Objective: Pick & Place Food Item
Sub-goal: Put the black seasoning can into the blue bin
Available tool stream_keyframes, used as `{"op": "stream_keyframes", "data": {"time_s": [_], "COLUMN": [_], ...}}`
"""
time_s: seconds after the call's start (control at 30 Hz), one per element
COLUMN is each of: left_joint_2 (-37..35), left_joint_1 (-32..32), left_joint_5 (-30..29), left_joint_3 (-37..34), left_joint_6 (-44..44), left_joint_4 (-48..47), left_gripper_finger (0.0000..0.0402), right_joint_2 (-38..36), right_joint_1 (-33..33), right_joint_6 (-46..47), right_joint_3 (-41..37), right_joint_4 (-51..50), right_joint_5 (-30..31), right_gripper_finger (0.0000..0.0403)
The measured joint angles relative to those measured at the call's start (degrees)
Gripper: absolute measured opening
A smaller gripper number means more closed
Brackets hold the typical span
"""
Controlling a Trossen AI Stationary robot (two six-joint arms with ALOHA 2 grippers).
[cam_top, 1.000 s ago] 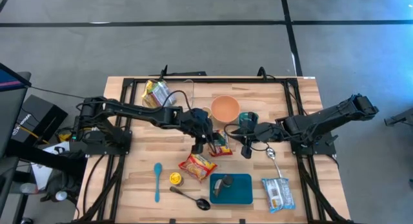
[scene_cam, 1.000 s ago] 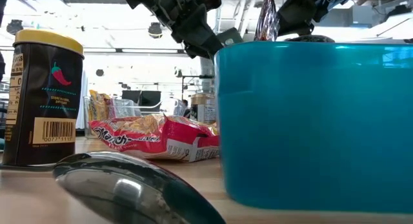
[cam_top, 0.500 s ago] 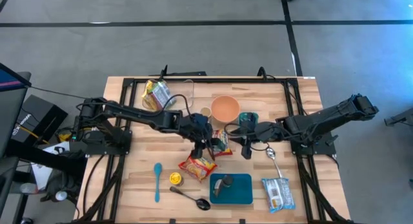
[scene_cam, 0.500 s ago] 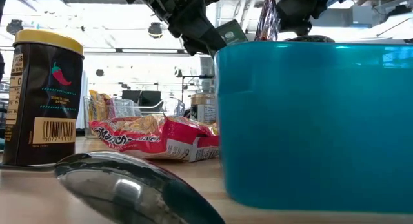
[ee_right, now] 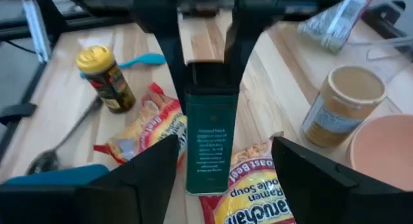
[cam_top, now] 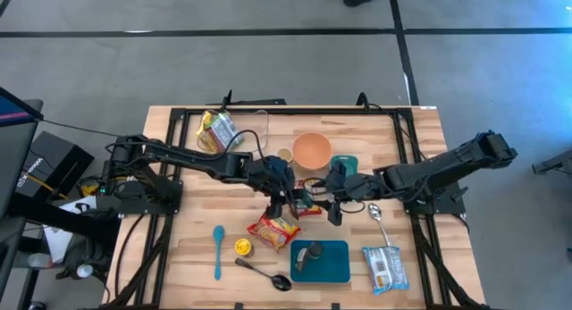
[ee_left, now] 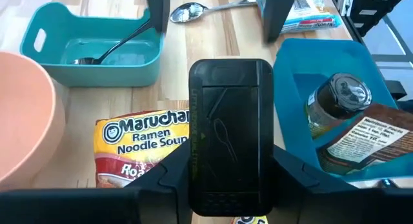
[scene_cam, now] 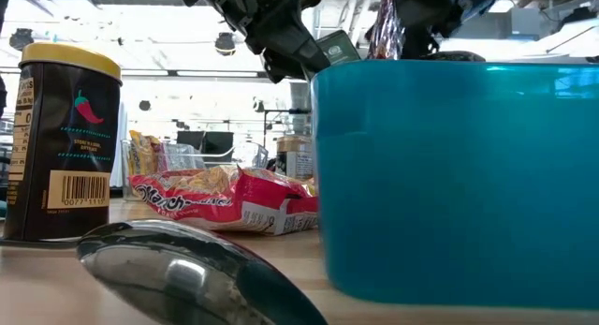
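Observation:
A flat dark green pack [ee_left: 229,133] hangs over the table's middle, with my left gripper [cam_top: 289,203] shut on it. It also shows in the right wrist view [ee_right: 208,153] and the low view [scene_cam: 337,48]. My right gripper [cam_top: 334,210] faces it from the right. Its open fingers [ee_left: 158,11] stand apart just beyond the pack's free end and touch nothing. Below them a Maruchan ramen packet [ee_left: 142,146] lies flat on the wood. My left gripper pinches the green pack's two side edges at one end [ee_right: 206,88] between its two fingers [ee_right: 169,53]. The fingers slant down from the table's left side. The pack sticks out from them toward the right, tilted and clear of the table.
A red snack bag [cam_top: 273,230], a yellow-lidded spice jar [cam_top: 243,248], a blue spoon [cam_top: 217,250] and a metal spoon [cam_top: 264,272] lie near the front. A blue tray [cam_top: 335,267] holds a jar. A teal bin [ee_left: 90,46], peach bowl [cam_top: 312,149] and white packet [cam_top: 384,267] flank them.
My right gripper has opened and has edged a little toward the table's left, closer to the green pack. The pack stays hanging in my left gripper.

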Motion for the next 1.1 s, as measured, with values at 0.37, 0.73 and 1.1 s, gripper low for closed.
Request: {"op": "stream_keyframes", "data": {"time_s": [0.37, 0.73, 1.1], "left_joint_2": [0.0, 0.0, 0.0], "left_joint_1": [0.0, 0.0, 0.0], "left_joint_5": [0.0, -0.8, -0.9], "left_joint_3": [0.0, 0.0, 0.0], "left_joint_6": [-1.4, -1.6, -1.5], "left_joint_4": [0.0, 0.2, 1.3], "left_gripper_finger": [0.0125, 0.0121, 0.0120], "right_joint_2": [2.8, 2.8, 2.8], "right_joint_1": [-0.8, -0.8, -0.5], "right_joint_6": [-1.8, -2.6, -2.9], "right_joint_3": [0.0, 0.0, 0.0], "right_joint_4": [5.1, 8.0, 8.9], "right_joint_5": [0.0, 0.0, -1.8], "right_gripper_finger": [0.0238, 0.0238, 0.0238]}}
